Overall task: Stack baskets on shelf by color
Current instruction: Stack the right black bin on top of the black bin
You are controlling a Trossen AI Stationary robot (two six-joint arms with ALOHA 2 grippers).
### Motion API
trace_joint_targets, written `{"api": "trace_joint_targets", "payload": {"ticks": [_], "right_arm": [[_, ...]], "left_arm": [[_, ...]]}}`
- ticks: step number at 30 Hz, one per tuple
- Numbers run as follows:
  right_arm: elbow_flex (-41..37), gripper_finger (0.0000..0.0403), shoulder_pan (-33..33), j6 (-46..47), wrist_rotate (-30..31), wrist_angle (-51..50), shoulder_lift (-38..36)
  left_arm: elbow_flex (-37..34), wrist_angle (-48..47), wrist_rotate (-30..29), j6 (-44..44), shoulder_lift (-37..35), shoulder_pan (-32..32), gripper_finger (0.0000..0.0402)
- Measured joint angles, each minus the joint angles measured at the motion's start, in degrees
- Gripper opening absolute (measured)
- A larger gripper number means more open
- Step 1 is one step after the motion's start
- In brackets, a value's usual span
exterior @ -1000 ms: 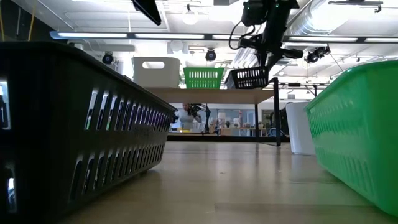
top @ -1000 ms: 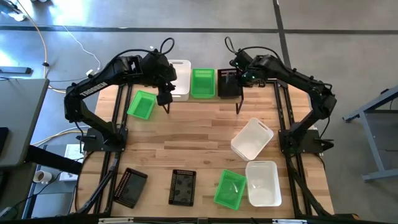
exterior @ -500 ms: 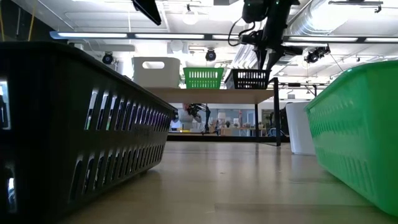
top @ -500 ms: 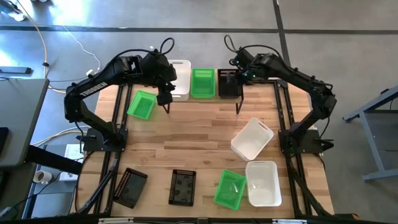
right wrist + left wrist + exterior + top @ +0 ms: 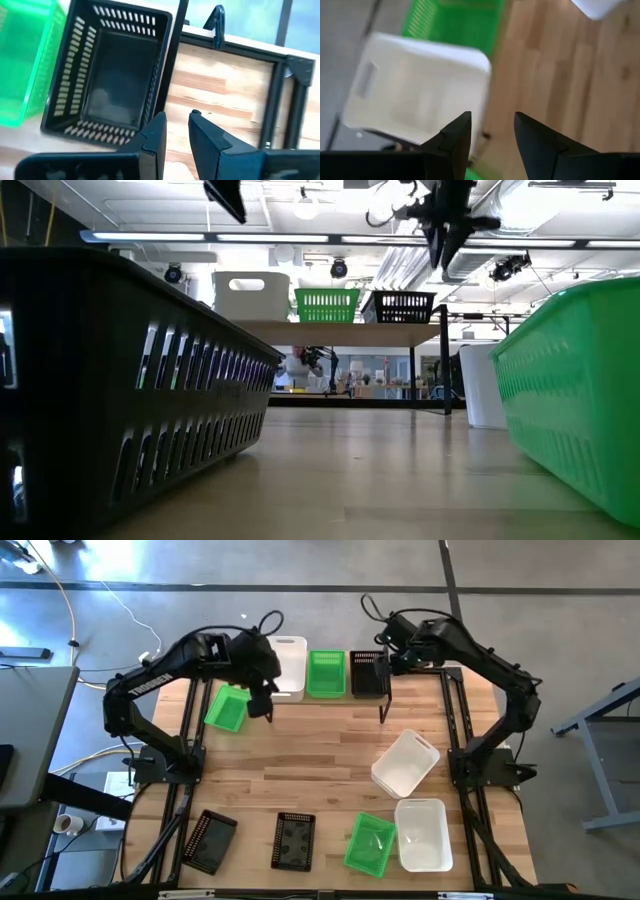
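High view: a shelf (image 5: 330,698) is set along the far edge of the table (image 5: 320,755). Three baskets are lined up on it: a white basket (image 5: 290,668) at its left end, a green basket (image 5: 326,673) in the middle, a black basket (image 5: 368,675) at its right end. The right gripper (image 5: 392,658) is seen just beside the black basket, empty. The left gripper (image 5: 262,700) is held over the table's far left part, near a second green basket (image 5: 227,707). Two black baskets (image 5: 209,840) (image 5: 293,841) are lying by the near edge, with a third green basket (image 5: 369,844) and two white baskets (image 5: 405,762) (image 5: 422,834) toward the near right corner.

Low view: the three shelved baskets are seen upright, side by side; the right gripper (image 5: 445,242) hangs above the black one, clear of it.

Left wrist view: the fingers (image 5: 457,136) are parted, nothing between them; the white basket is below.

Right wrist view: the fingers (image 5: 155,132) are slightly apart, released, the black basket (image 5: 107,75) beyond them.
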Motion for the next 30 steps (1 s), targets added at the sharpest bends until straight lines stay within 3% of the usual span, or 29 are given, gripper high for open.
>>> {"api": "trace_joint_targets", "payload": {"ticks": [8, 19, 30], "right_arm": [[2.4, 0.0067, 8.7, 0.5, 2.8, -5.3, -1.3], [-8.3, 0.0067, 20.3, 10.7, 5.9, -4.7, -9.9], [-15.4, 0.0067, 27.8, 14.6, 5.2, -3.8, -14.6]], "left_arm": [[-0.8, -8.6, 2.5, -6.5, -1.0, -6.8, 0.0140], [-11.6, -6.2, 2.1, -19.8, -10.4, -21.3, 0.0140], [-16.5, -2.5, 2.3, -34.7, -11.6, -34.0, 0.0140]]}}
